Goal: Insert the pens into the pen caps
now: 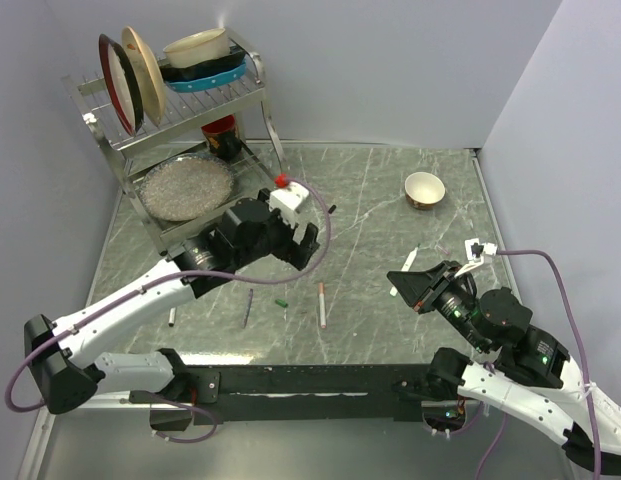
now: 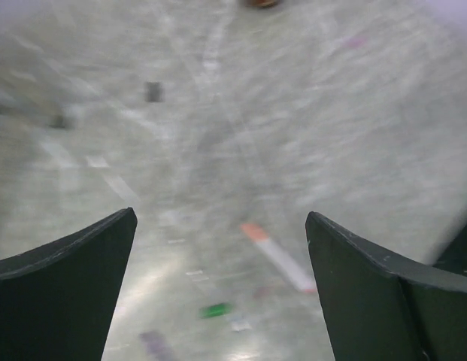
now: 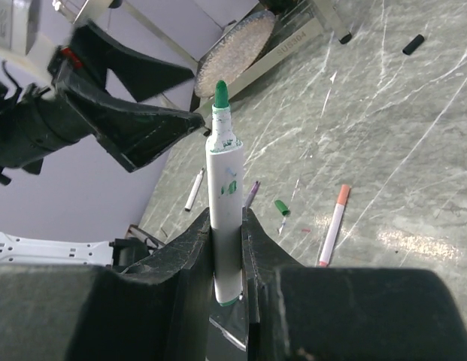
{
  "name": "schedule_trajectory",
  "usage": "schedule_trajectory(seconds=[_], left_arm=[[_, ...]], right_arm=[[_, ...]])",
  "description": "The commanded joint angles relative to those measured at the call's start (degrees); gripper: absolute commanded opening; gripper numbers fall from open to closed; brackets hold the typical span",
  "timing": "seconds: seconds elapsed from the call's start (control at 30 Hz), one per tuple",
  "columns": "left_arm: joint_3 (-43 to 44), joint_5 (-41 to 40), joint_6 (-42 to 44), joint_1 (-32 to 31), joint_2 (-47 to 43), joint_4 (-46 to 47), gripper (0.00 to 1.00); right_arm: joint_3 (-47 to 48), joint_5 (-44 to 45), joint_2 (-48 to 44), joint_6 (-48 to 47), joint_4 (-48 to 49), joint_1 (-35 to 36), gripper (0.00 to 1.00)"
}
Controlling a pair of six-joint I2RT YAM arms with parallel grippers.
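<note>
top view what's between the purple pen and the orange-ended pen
A loose green cap lies between the purple pen and the orange-ended pen; the top and right wrist views both show it.

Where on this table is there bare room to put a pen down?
Bare: the stretch between the left gripper and the bowl, and the strip between the orange-ended pen and the right gripper. Crowded: the near left, around the green cap and purple pen, and the dish rack corner.

Blurry orange-ended pen (image 2: 280,258), green cap (image 2: 215,309)
</note>
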Motion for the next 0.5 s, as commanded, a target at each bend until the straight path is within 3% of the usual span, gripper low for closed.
schedule_trajectory(seconds=[0.0, 0.03, 0.17, 0.27, 0.3, 0.33, 0.4, 0.43, 0.47], left_arm=[[-3.6, 16.9, -24.1, 5.2, -1.2, 7.4, 0.99], [-4.7, 15.4, -32.2, 5.6, -1.6, 9.5, 0.99], [-6.0, 13.4, -46.5, 10.0, -1.2, 10.0, 0.97], [-6.2, 3.3, -57.0, 10.4, -1.6, 3.5, 0.96], [-6.3, -3.7, -60.6, 10.4, -1.8, -1.2, 0.95], [-6.0, -5.3, -72.3, 10.4, -1.5, -6.0, 0.95], [-4.5, -5.7, -77.1, 10.4, 1.1, -9.5, 0.95], [-2.9, -5.4, -85.2, 10.4, 3.0, -19.7, 0.92], [-0.3, -4.3, -87.1, 10.4, 4.9, -22.8, 0.83]], right_arm=[[0.4, 0.6, 0.1, 0.4, 0.9, -0.3, 0.00], [0.2, 0.8, 0.1, 0.5, 0.8, -0.3, 0.00], [-0.7, 0.7, 0.1, 1.0, 1.6, -0.4, 0.00], [-0.9, 0.4, 0.5, 1.1, 1.9, -0.3, 0.00], [-0.9, 0.3, 0.7, 1.2, 1.9, -0.3, 0.00], [-0.9, 0.3, 0.7, 1.3, 1.8, -0.3, 0.00], [-1.1, 0.4, 0.7, 1.4, 1.8, -0.3, 0.00], [-1.4, 0.4, 0.6, 1.5, 1.9, -0.4, 0.00], [-1.6, 0.4, 0.5, 1.5, 2.1, -0.3, 0.00]])
